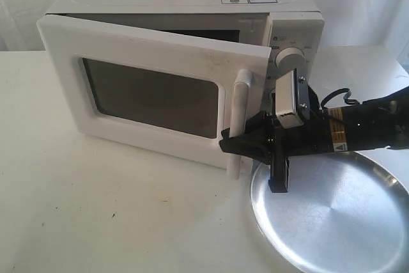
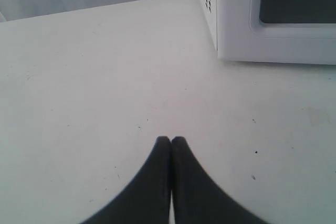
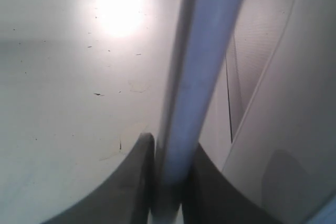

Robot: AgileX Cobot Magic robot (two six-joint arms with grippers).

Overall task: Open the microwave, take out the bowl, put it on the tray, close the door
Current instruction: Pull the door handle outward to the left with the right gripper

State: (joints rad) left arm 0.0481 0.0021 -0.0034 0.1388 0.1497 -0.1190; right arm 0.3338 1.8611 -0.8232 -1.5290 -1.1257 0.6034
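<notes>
The white microwave (image 1: 291, 27) stands at the back, its door (image 1: 147, 94) swung partly open toward the front left. My right gripper (image 1: 235, 145) is shut on the door's vertical white bar handle (image 1: 240, 110); in the right wrist view the handle (image 3: 191, 87) runs between the two dark fingers of my right gripper (image 3: 170, 153). The steel tray (image 1: 345, 222) lies on the table at the front right, below the right arm. The bowl is hidden from view. My left gripper (image 2: 171, 141) is shut and empty over bare table, with the microwave's corner (image 2: 231, 19) ahead of it.
The white table (image 1: 96, 209) extends to the left and front of the microwave. A pale curtain hangs behind. One round knob sits on the microwave's right panel, just above the right arm's wrist camera.
</notes>
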